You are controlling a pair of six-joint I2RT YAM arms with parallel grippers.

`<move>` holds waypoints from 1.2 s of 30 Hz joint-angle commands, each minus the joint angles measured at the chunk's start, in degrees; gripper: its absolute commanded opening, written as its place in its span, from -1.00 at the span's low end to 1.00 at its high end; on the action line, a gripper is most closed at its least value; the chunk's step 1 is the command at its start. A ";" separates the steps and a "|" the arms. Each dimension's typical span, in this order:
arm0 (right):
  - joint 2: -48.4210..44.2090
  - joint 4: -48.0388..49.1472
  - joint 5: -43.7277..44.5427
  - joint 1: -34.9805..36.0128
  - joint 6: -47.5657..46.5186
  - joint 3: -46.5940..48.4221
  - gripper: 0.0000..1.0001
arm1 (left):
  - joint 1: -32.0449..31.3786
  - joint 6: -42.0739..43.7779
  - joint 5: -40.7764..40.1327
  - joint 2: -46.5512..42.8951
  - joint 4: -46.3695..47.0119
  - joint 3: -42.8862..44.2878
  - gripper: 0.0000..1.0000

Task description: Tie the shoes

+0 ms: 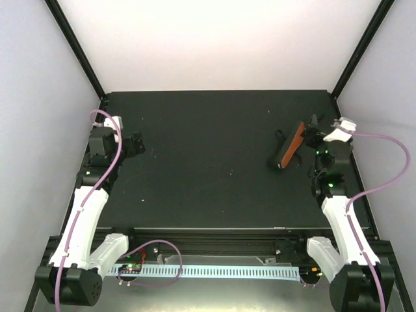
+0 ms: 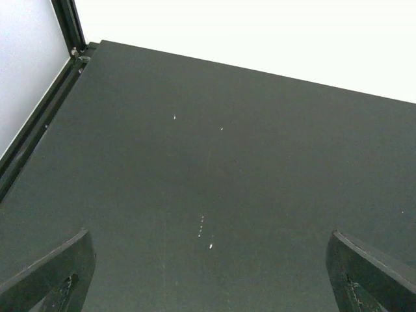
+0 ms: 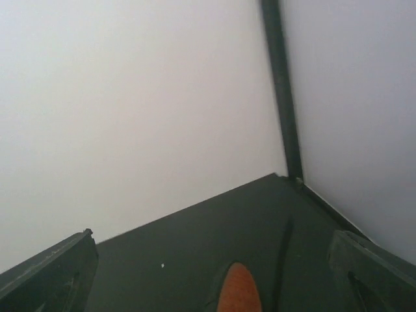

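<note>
The shoe [image 1: 290, 146] lies at the right of the top view, a little above the middle of the frame, on the black worktop [image 1: 208, 169]. It is tipped onto its side, so that its flat orange-brown sole shows as a slanting strip running from upper right to lower left, with the black upper on the left side of the strip. Its laces are too small to make out there.

The right hand [image 1: 311, 135] sits just beside the upper end of the sole, at the right edge of the worktop; from above I cannot tell whether it touches the shoe. In the right wrist view this hand [image 3: 213, 260] is spread wide, one finger in each lower corner. The rounded orange end of the shoe [image 3: 238, 294] shows at the bottom edge between them, apart from both fingers. A thin dark strand [image 3: 284, 257] runs up the worktop [image 3: 188, 244] just right of it; whether it is a lace I cannot tell.

The left hand [image 1: 135, 144] is at the left of the top view, well apart from the shoe. In its wrist view it [image 2: 209, 260] is spread wide too, with only bare worktop [image 2: 208, 162] between its fingers.
</note>
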 commanded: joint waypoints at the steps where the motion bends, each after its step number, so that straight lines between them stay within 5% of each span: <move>1: -3.68 -22.05 10.01 -0.14 9.62 2.61 0.99 | 0.32 0.54 0.84 -1.15 -0.58 -0.22 0.98; 10: -2.41 -28.72 -2.29 -0.16 10.82 3.15 0.99 | 0.34 2.71 4.41 4.10 -6.19 1.54 0.98; 17: 10.93 -40.75 -10.50 0.16 11.00 10.79 0.99 | 0.29 5.29 5.54 9.13 -7.94 9.43 0.98; 36: 31.79 -46.74 4.61 10.75 13.61 21.02 0.97 | 0.34 7.29 2.17 6.77 -7.92 4.80 0.98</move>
